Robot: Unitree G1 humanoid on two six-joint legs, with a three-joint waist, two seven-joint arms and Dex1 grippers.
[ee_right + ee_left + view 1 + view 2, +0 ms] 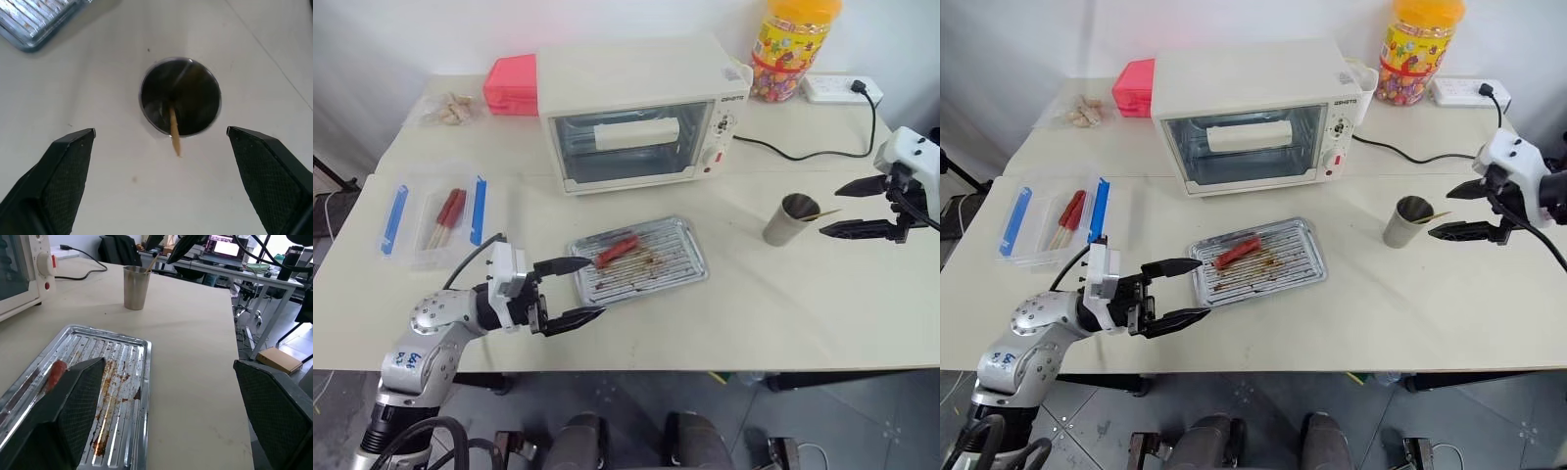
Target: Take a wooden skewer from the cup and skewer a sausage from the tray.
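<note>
Beige table (pixel 783 294): tray (pixel 690 264) placed in front of oven (pixel 636 113), sausage (pixel 617 249) on it. Cup (pixel 791 219) with skewer (pixel 174 132) sits right of tray. Left gripper (pixel 576 291) wide open, empty, at tray's left edge; right gripper (pixel 847 209) wide open, empty, just beside cup.

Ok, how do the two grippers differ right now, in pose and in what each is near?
The left gripper is low over the table's front edge, pointing level at the tray with the sausage. The right gripper is raised beside the cup, tilted down toward the skewer sticking out of it. The left one points toward the robot's right, the right one toward its left. Both are open and hold nothing.
</note>
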